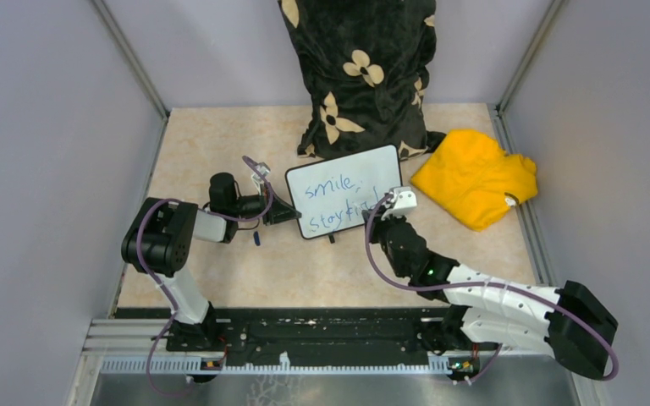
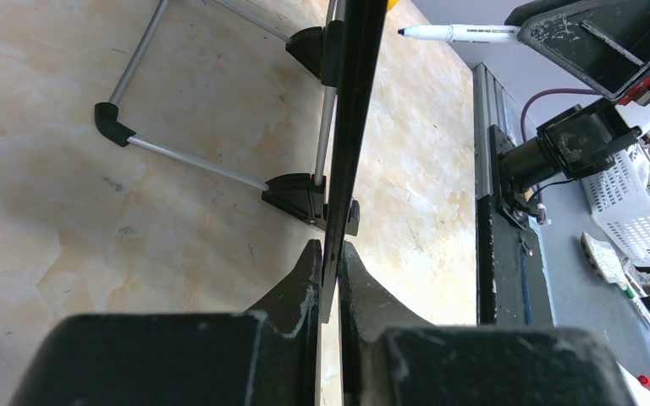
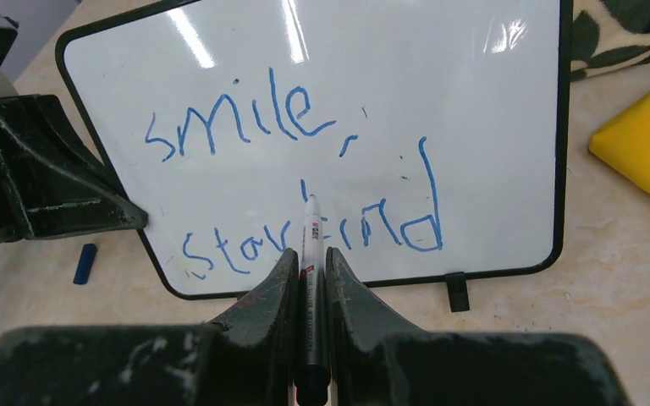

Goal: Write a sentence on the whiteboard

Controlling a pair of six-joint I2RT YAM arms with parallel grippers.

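- Left gripper point(image 2: 332, 254) clamped on the left edge of the whiteboard point(image 2: 351, 127); this wrist sees the board edge-on, with a wire stand point(image 2: 178, 156) behind it that the right wrist view does not show
- A blue cap point(image 3: 85, 263) on the table just below the left fingers
- The sentence point(image 3: 245, 127): blue, two lines, "smile," on top; sharpest from the right wrist
- Right gripper point(image 3: 309, 254) pinching a marker point(image 3: 311, 220); its tip at the lower line, mid-board
- Yellow cloth point(image 1: 474, 178) just right of the board; whole only from above

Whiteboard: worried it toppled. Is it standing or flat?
Standing: the whiteboard rests on its black feet, wire stand behind, left gripper clamping its edge.
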